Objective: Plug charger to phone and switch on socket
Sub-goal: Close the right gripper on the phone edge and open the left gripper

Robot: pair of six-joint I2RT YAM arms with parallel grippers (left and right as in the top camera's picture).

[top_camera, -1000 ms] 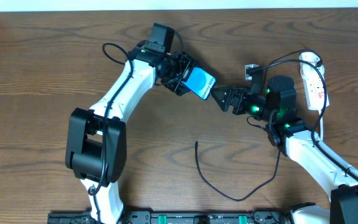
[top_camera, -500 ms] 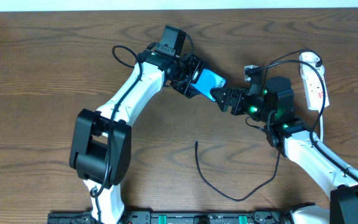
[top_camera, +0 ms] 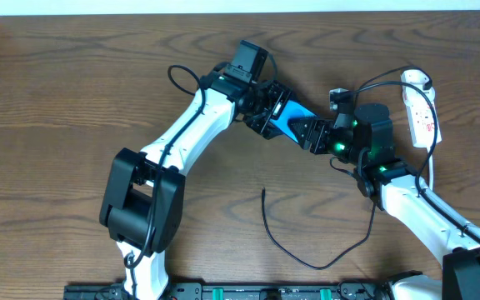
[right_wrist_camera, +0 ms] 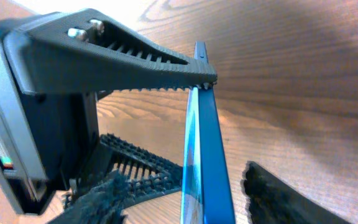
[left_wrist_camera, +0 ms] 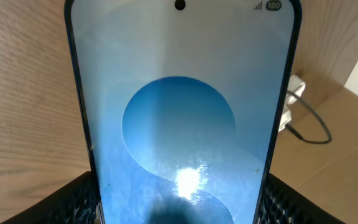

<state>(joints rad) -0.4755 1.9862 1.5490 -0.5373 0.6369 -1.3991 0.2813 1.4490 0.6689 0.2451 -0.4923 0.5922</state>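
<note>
My left gripper point(top_camera: 265, 108) is shut on the phone point(top_camera: 295, 119), holding it off the table by its long edges. The blue screen fills the left wrist view point(left_wrist_camera: 179, 112), between the left fingers point(left_wrist_camera: 179, 208). My right gripper point(top_camera: 311, 133) is open, its two fingers on either side of the phone's free end point(right_wrist_camera: 207, 155) with a gap on each side point(right_wrist_camera: 185, 193). The charger's black cable point(top_camera: 307, 257) lies on the table, its free plug point(top_camera: 262, 192) near the middle. The white socket strip point(top_camera: 423, 117) lies at the far right.
A small adapter point(top_camera: 337, 95) with a black lead sits behind the right arm; it also shows in the left wrist view point(left_wrist_camera: 294, 87). A white cord runs from the socket strip along the right arm. The table's back edge point(top_camera: 223, 12) meets a white wall.
My left arm has carried the phone to the right, so its free end now sits between the right gripper's open fingers. The right arm and the cable have stayed put.
</note>
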